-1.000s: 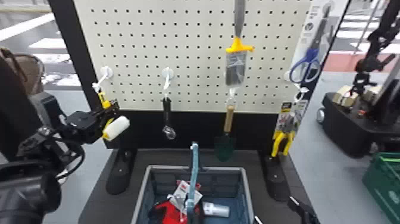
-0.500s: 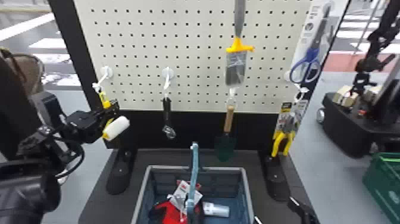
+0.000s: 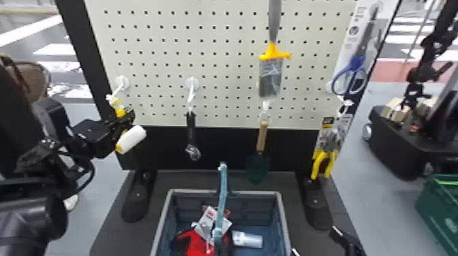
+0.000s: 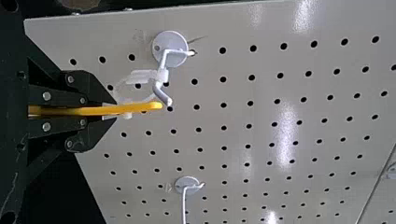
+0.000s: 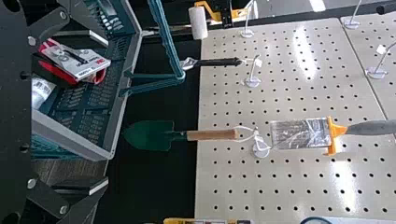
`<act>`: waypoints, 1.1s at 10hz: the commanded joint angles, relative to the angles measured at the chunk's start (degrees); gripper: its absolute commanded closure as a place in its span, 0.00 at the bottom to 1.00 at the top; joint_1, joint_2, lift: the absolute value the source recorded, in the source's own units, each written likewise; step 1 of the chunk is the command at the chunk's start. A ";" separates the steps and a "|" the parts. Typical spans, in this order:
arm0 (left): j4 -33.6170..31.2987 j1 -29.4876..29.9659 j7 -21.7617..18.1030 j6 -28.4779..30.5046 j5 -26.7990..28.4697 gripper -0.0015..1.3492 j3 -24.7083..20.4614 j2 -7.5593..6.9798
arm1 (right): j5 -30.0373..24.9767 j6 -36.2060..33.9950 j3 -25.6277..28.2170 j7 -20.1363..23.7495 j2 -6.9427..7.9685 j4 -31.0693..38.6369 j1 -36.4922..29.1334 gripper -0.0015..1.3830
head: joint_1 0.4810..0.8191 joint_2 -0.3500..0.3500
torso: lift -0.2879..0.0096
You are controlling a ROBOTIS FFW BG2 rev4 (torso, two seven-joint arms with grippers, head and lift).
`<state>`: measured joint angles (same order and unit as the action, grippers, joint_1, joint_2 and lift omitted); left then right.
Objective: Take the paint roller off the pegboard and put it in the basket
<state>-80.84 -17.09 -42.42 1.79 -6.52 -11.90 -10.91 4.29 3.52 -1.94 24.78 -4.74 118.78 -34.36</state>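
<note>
White-sleeved, the paint roller (image 3: pixel 131 139) is pinched in the left claw (image 3: pixel 128 117) by the pegboard (image 3: pixel 225 71); the right claw (image 3: pixel 315 241) gapes wide.

The white paint roller (image 3: pixel 131 139) tilts near the pegboard (image 3: pixel 225 69).

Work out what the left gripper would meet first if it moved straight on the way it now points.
Probably the white hook, just beyond the yellow handle in the left gripper, or else the pegboard behind; the depth is unclear.
</note>
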 commanded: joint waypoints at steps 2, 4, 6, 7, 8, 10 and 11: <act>-4.31 1.87 0.76 0.32 1.59 0.90 -0.49 0.54 | 0.10 0.00 0.00 0.00 0.00 -0.01 -0.13 0.18 | 0.20 0.50 | 0.63; -6.84 3.96 1.29 0.49 1.95 0.90 -1.02 1.24 | 0.10 -0.09 0.00 0.00 -0.09 -0.15 -0.25 0.18 | 0.20 0.50 | 0.63; -10.36 6.30 2.17 0.49 3.35 0.90 -2.07 1.77 | 0.19 -0.26 0.09 0.00 -0.09 -0.15 -0.50 0.18 | 0.20 0.50 | 0.63; -11.48 6.79 2.43 0.49 3.44 0.90 -2.51 1.77 | 0.19 -0.26 0.09 0.00 -0.09 -0.15 -0.62 0.18 | 0.20 0.50 | 0.63; -12.47 7.16 2.52 0.49 3.62 0.90 -3.13 1.68 | 0.19 -0.26 0.09 0.00 -0.09 -0.15 -0.62 0.18 | 0.20 0.50 | 0.63; -14.30 7.77 2.96 0.49 3.62 0.90 -3.74 1.68 | 0.19 -0.44 0.09 0.00 -0.18 -0.15 -0.62 0.18 | 0.20 0.50 | 0.63; -14.72 8.02 2.96 0.58 3.62 0.90 -3.74 1.68 | 0.19 -0.44 0.09 0.00 -0.18 -0.15 -0.62 0.18 | 0.20 0.50 | 0.63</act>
<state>-95.26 -9.26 -39.45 2.32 -2.90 -15.63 -9.23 4.48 3.08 -1.84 24.78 -4.93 118.62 -34.98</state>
